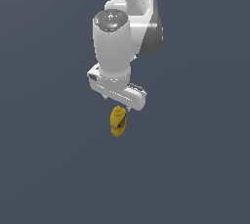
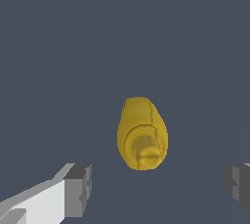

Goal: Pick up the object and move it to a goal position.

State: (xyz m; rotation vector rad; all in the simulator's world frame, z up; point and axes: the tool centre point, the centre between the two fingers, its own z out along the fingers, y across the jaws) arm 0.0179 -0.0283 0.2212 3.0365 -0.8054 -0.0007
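Note:
The yellow mustard bottle (image 1: 118, 122) stands upright on the dark grey floor, its blue-red-white label facing the exterior view's right. My gripper (image 1: 119, 105) hangs directly above it, and the white hand hides the fingers in that view. In the wrist view I look down on the bottle's nozzle cap (image 2: 143, 145) and yellow body (image 2: 141, 120). My gripper (image 2: 157, 188) is open and empty. Its two grey fingertips (image 2: 79, 189) stand far apart, one on each side of the bottle. They do not touch it.
A plain dark grey floor (image 1: 195, 169) surrounds the bottle in both views. No other objects, walls or goal marker show.

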